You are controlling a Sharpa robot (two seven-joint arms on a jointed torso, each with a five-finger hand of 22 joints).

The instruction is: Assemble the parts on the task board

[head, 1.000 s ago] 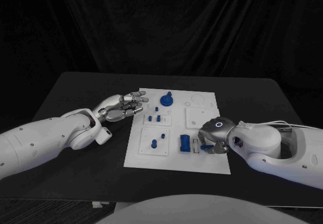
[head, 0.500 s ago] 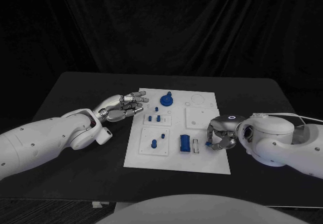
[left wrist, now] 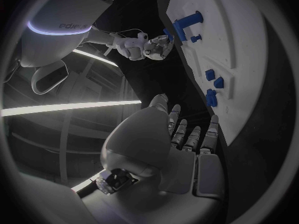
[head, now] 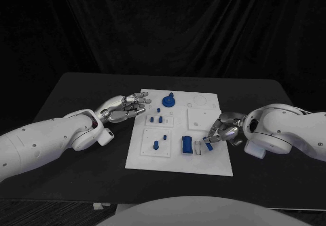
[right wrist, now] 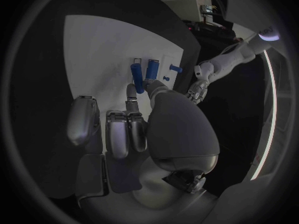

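In the head view the white task board point(head: 178, 162) lies in the middle of the black table point(head: 272, 101). The left hand point(head: 126, 108) hangs just beside the board's left edge, near its far end, fingers loosely curled and apart, with nothing in them. The right hand point(head: 223, 133) is over the board's right edge, near the middle of its length, and pinches a small blue part point(head: 208, 146) between its fingertips, just above the board. Just left of that part is a small slotted outline on the board, and left of that a thick blue cylinder lies flat. Further left on the board are two small blue pegs point(head: 159, 142) on a raised square, a cluster of small blue pieces point(head: 157, 119) further back, and a round blue piece with a knob point(head: 167, 100) near the board's far edge.

In the left wrist view the left hand point(left wrist: 181, 144) has its fingers stretched forward side by side, slightly apart, holding nothing, beside the edge of the board point(left wrist: 249, 59). Small blue pieces point(left wrist: 213, 87) sit on the board near the fingertips; further along it the blue cylinder lies flat, with the right hand point(left wrist: 152, 45) just beside it.

In the right wrist view the right hand point(right wrist: 134, 129) reaches over the board point(right wrist: 93, 50). Its thumb and a finger close on the blue part point(right wrist: 138, 79), which points toward the board; the other fingers lie side by side. The thick blue cylinder lies just beside the held part, and the left hand point(right wrist: 199, 87) is beyond the board's far side.
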